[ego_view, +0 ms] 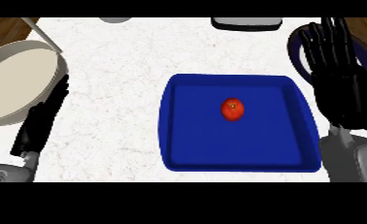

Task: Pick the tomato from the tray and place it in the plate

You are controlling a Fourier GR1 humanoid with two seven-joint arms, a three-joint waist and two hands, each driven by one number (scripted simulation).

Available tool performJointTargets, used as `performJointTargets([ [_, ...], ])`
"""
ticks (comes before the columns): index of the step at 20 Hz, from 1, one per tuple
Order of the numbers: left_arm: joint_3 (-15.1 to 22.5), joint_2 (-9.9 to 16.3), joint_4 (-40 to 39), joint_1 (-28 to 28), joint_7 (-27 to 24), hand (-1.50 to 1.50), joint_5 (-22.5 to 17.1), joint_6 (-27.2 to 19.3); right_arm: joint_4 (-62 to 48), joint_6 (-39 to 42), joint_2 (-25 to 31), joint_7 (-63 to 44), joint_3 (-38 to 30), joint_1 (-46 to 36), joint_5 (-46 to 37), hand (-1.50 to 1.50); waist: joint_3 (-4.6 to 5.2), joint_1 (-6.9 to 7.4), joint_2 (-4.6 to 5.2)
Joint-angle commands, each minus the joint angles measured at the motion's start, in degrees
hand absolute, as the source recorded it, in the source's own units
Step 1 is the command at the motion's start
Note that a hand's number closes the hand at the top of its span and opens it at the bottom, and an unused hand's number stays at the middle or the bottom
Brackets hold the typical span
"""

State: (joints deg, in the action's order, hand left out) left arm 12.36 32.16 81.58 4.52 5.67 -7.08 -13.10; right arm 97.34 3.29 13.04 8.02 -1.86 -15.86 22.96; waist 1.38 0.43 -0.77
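Observation:
A red tomato (233, 109) lies near the middle of a dark blue tray (188, 121) on the white counter. My right hand (337, 68) stands to the right of the tray, fingers straight and pointing up, apart from the tomato and covering most of a blue plate (293, 48) whose rim shows beside it. My left hand (43, 116) rests open at the left edge, far from the tray, next to a large cream pan (22, 80).
At the counter's back edge sit a grey round object (114, 20) and a white and dark boxy object (246, 23). Brown wood shows at the top corners. Bare white counter lies between the tray and the cream pan.

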Motion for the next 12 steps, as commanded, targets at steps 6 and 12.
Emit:
performJointTargets([
  [6,1.2,-10.0,0.2,2.3,2.3,0.0,-2.5,-4.1,-10.4,23.2,3.8,-13.7,14.8,-7.7,8.9,1.5,-1.31,3.79,2.18],
  [12,2.3,-13.7,0.0,1.1,3.1,0.0,-3.0,-5.7,-12.8,12.5,12.4,12.6,15.7,-4.0,-28.9,1.5,-1.62,1.48,1.87],
])
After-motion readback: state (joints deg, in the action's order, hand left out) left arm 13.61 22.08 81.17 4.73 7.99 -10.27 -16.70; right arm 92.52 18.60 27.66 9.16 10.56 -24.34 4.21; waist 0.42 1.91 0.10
